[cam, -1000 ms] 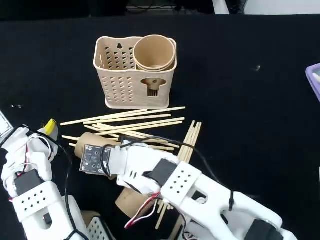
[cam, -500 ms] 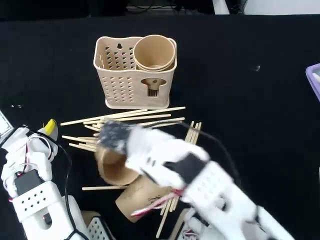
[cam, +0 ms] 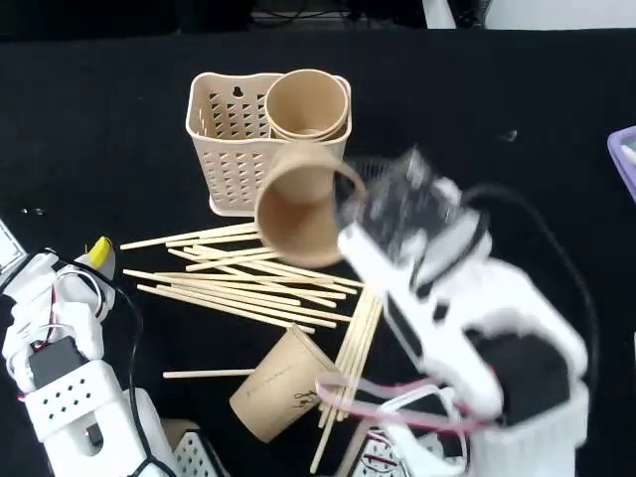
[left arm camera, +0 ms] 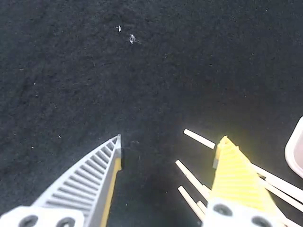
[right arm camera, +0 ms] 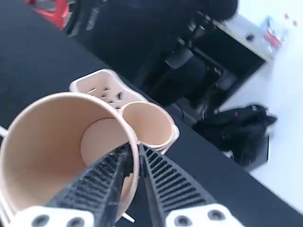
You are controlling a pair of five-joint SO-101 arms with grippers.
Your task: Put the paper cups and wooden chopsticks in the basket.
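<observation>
- Held paper cup [cam: 293, 214]: a second ago it lay low among the chopsticks. It has since been lifted clear of the table [cam: 517, 89] and now hangs on its side just in front of the basket [cam: 234, 164], mouth towards the camera.
- Right gripper [right arm camera: 133, 153]: clamped on the cup's rim, one finger inside and one outside. The arm has swung up and towards the basket.
- Stacked cups [cam: 306, 102]: seated in the basket's right compartment, unchanged.
- Second loose cup [cam: 270, 390]: on its side near the front edge, untouched.
- Chopsticks [cam: 248, 283]: scattered on the table, none in the basket.
- Left gripper [left arm camera: 168, 142]: jaws apart, empty, unmoved beside the chopstick ends.
- Assessment: transport is under way. The cup must be turned upright before release.
</observation>
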